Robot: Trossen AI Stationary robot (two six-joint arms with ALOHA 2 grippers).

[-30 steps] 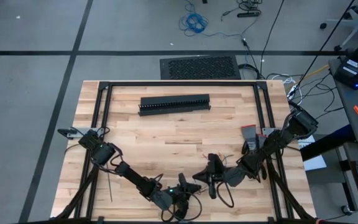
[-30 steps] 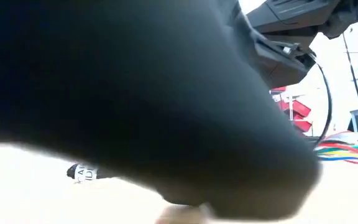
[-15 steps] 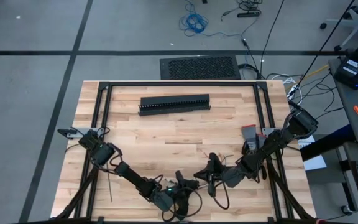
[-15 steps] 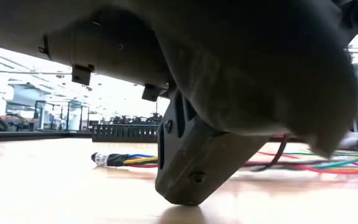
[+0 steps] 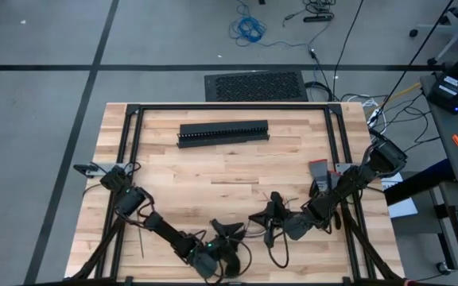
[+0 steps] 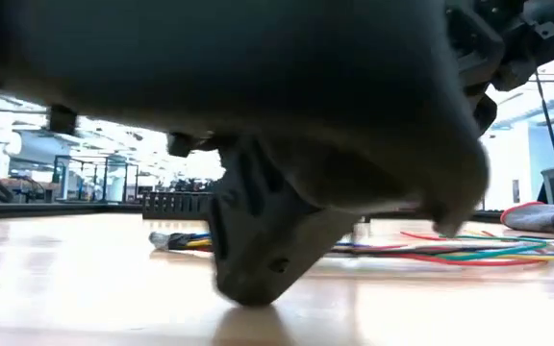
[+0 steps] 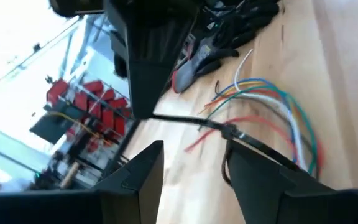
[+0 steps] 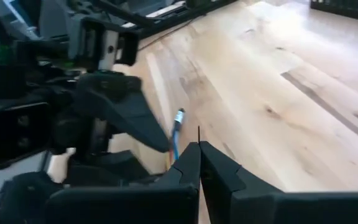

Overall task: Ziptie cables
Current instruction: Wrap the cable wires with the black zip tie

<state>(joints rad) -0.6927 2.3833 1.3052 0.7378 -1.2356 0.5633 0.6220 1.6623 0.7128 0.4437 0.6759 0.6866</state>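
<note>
Cables [image 5: 253,230] between both arms, near front edge.

The pale butcher-block wooden table [image 5: 229,171] carried a black tubular frame [image 5: 130,131] along its edges; a long black slotted comb-like duct [image 5: 223,133] lay flat on the boards, well apart from both grippers, on the far side; grey-and-black work gloves with red edging lay near the right arm; the loose bundle of thin coloured cables [image 6: 469,252] lay on the wood between the left gripper [image 5: 227,235] and the right gripper [image 5: 267,218], its ends splayed; a thin dark ziptie [image 7: 253,143] crossed it.
</note>
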